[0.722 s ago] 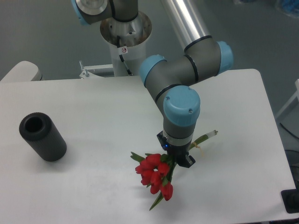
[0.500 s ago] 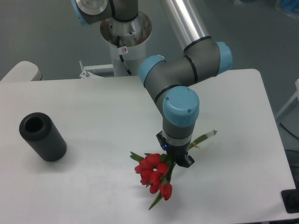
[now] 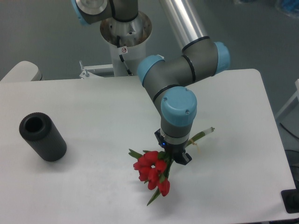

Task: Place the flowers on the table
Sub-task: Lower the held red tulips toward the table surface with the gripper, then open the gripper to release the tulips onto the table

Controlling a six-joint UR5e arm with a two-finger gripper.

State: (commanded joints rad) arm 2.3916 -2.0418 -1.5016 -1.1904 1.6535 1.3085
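The flowers [image 3: 152, 172], red buds with green leaves, hang just over the white table [image 3: 93, 121] at the front centre. Their long green stems run up and right to pale ends [image 3: 209, 130]. My gripper [image 3: 174, 157] points straight down and is shut on the stems just behind the buds. Its fingertips are hidden by its own body and the buds. The buds do not touch the tabletop.
A black hollow cylinder [image 3: 42, 136] stands upright at the table's left. The arm's base column [image 3: 125, 35] stands behind the table's far edge. The table's right edge and front right corner are well to the right of the flowers.
The gripper and the flowers have shifted slightly left and up in the view. The grip on the stems is unchanged. The cylinder has not moved.
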